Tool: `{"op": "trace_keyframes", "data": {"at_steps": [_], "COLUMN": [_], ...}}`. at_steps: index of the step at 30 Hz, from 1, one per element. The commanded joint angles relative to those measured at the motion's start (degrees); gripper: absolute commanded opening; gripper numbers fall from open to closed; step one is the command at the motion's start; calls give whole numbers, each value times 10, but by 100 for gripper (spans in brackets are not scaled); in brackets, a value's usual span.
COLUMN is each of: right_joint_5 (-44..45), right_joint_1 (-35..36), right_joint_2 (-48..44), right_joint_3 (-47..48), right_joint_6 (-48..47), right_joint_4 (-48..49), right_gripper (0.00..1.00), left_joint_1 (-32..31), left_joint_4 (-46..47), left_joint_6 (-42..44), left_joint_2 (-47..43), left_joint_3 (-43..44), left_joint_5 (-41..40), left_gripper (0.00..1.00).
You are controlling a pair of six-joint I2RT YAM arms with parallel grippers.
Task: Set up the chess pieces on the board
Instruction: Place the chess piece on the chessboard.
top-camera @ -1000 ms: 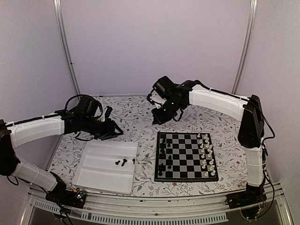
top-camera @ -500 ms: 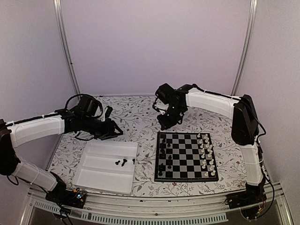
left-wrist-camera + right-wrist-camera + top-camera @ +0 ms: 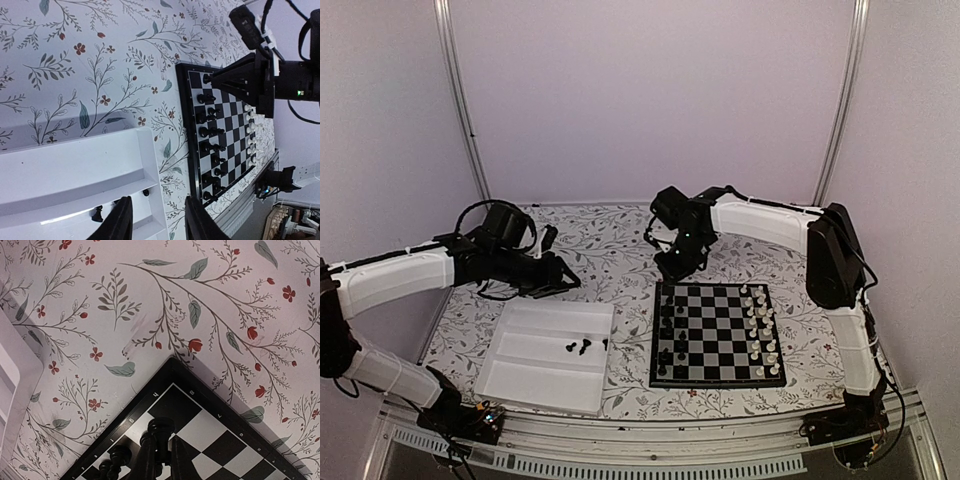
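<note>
At the left of the worktop [image 3: 620, 250] the left gripper [image 3: 563, 280] hovers just beyond the far edge of the white tray [image 3: 535, 385], its fingers [image 3: 122, 220] spread with nothing between them. The tray sits by the near left edge, and a few loose black pieces [image 3: 582, 347] lie in its right-hand part, not yet moved over; their exact number is hard to read. To the right, near the middle of the near edge, the board [image 3: 715, 340] has its left two files mostly filled with black pieces [image 3: 670, 330], though gaps seem to remain, and the far left corner square looks unoccupied. The right gripper [image 3: 672, 268] hangs over that corner with its fingers [image 3: 147, 462] pressed together on what appears to be one black piece [image 3: 160, 427], apparently about to be set down there. White pieces [image 3: 760, 325] line the board's right two files. By this reading the setup is well past halfway: the pinched piece needs placing, then the tray's few.
</note>
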Motion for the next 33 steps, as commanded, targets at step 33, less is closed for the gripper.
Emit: {"op": "trace_keyframes", "data": {"at_steps": [33], "right_joint_5": [7], "right_joint_1": [-4], "right_joint_2": [52], "right_joint_3": [25], "right_joint_6": [1], "right_joint_4": [-11], "right_gripper": [10], "left_joint_1": [6], "left_joint_4": [9], "left_joint_6": [-22], "left_joint_2": [-27], "left_joint_3": [-41], "left_joint_5": [4], "left_gripper": [38]}}
